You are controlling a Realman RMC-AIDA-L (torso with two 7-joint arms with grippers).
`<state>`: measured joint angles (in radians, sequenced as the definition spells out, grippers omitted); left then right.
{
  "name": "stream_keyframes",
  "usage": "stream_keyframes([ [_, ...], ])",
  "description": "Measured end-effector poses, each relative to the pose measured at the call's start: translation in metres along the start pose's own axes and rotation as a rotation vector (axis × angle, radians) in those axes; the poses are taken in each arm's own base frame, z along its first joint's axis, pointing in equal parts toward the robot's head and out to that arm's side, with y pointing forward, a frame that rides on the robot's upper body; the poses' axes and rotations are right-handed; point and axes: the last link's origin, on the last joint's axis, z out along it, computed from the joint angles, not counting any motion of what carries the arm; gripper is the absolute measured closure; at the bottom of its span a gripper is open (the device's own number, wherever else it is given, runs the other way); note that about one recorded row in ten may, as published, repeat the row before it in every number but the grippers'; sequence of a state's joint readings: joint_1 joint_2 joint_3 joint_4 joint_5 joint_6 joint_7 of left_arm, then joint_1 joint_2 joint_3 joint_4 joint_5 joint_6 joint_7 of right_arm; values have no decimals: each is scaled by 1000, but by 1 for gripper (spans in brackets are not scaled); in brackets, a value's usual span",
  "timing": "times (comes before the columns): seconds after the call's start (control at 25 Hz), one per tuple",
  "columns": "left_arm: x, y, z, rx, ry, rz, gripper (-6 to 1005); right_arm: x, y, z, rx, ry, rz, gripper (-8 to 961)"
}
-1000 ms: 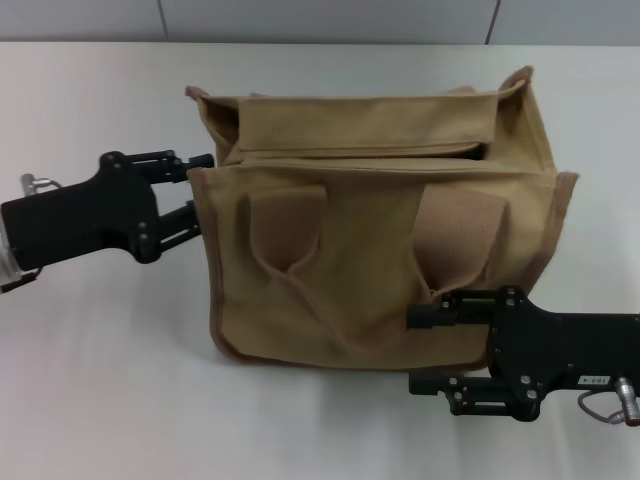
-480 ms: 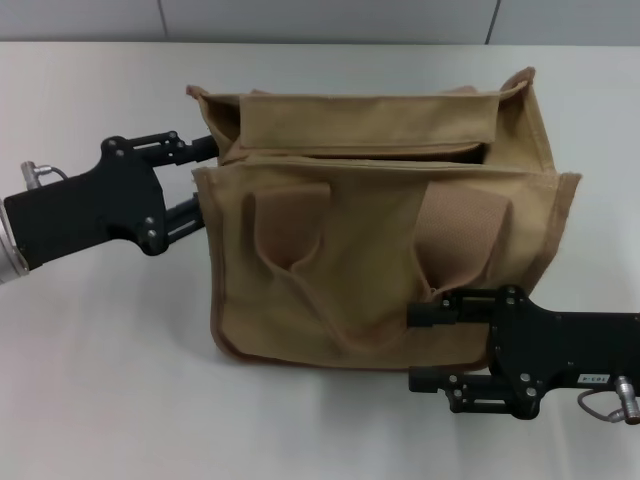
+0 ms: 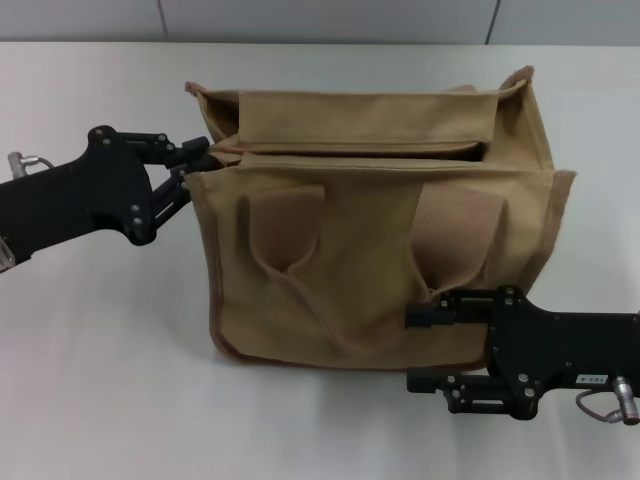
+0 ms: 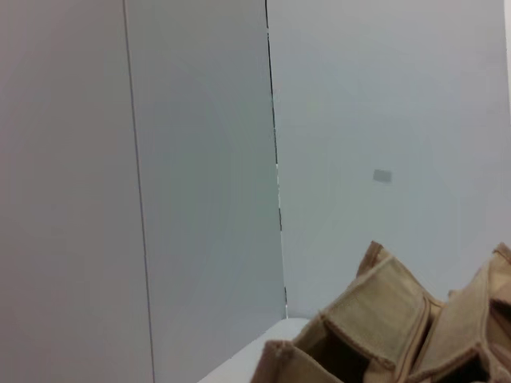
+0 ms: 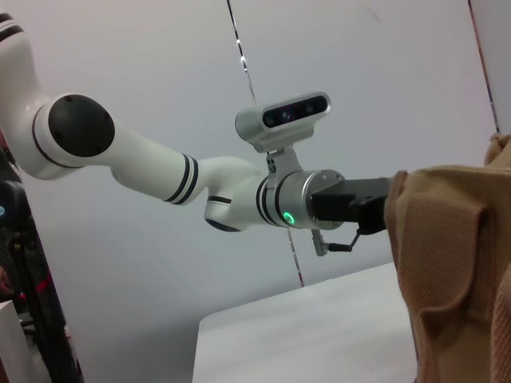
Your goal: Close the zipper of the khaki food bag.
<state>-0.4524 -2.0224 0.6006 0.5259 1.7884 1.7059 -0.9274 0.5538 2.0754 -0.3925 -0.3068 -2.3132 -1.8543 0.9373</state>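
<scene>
The khaki food bag (image 3: 370,250) stands mid-table, its two wide handles hanging down the near side. Its end flaps also show in the left wrist view (image 4: 383,319) and its side in the right wrist view (image 5: 455,239). The zipper (image 3: 350,156) runs along the top as a narrow dark gap between the two top panels. I see no silver pull tab. My left gripper (image 3: 198,160) is at the bag's left end, level with the zip line and touching the fabric. My right gripper (image 3: 420,348) is open at the bag's near lower right, its upper finger against the front wall.
The bag stands on a white table (image 3: 100,350) with a pale panelled wall (image 3: 320,20) behind. The right wrist view shows my left arm (image 5: 160,171) reaching to the bag's far end. Bare table lies to the left and in front.
My left gripper has risen from beside the bag's left side to the left end of the zip line and tilted. The right gripper has not moved.
</scene>
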Motion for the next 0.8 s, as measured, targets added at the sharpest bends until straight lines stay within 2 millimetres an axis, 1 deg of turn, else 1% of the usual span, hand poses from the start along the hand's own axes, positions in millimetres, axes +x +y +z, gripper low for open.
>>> stream_keyframes([
  [0.24, 4, -3, -4, 14, 19, -2, 881, 0, 0, 0, 1, -1, 0, 317],
  [0.48, 20, -2, -12, -9, 75, 26, 879, 0, -1, 0, 12, -5, -1, 317],
  [0.52, 20, -2, -12, -9, 75, 26, 879, 0, -1, 0, 12, -5, -1, 317],
  [0.6, 27, -2, -13, -21, 93, 42, 878, 0, -1, 0, 12, -6, -1, 317],
  [0.8, 32, 1, -11, -39, 127, 49, 877, -1, 0, 1, 8, -15, 1, 317],
])
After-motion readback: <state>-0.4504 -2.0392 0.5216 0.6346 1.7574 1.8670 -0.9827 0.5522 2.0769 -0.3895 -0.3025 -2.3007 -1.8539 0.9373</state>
